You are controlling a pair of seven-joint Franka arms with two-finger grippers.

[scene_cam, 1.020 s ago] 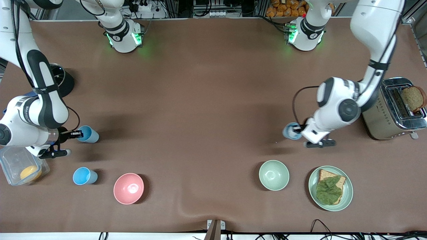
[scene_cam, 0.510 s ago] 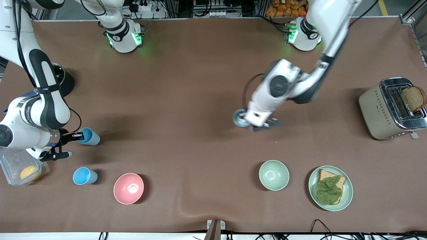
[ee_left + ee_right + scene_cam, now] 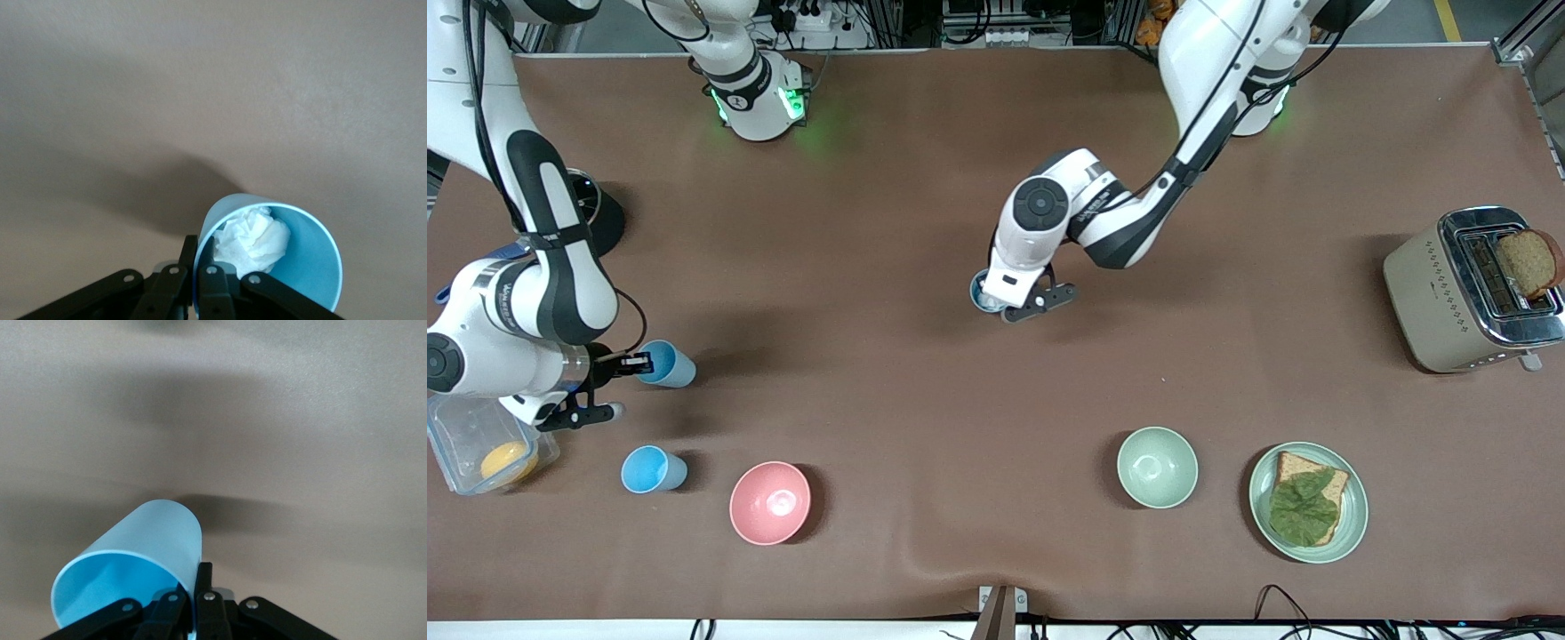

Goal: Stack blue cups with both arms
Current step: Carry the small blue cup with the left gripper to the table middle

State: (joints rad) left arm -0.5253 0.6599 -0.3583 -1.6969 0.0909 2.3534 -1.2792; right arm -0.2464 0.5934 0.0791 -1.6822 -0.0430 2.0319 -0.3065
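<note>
My left gripper (image 3: 993, 300) is shut on the rim of a blue cup (image 3: 982, 292) and holds it over the middle of the table. In the left wrist view this cup (image 3: 313, 267) holds a crumpled white paper (image 3: 253, 239), and one finger of my left gripper (image 3: 202, 257) is inside the rim and one outside. My right gripper (image 3: 639, 361) is shut on the rim of a second blue cup (image 3: 669, 364), tilted, near the right arm's end of the table. It shows empty in the right wrist view (image 3: 147, 547), pinched by my right gripper (image 3: 197, 583). A third blue cup (image 3: 649, 468) stands upright, nearer to the front camera.
A pink bowl (image 3: 769, 502) stands beside the third cup. A pale green bowl (image 3: 1157, 467) and a plate (image 3: 1352, 524) with bread and lettuce lie toward the left arm's end. A toaster (image 3: 1432, 293) holds a bread slice. A clear container (image 3: 463, 427) and a black object (image 3: 596, 213) are near the right arm.
My left arm has swung with its cup from beside the toaster to over the middle of the table. My right gripper with its cup has barely shifted.
</note>
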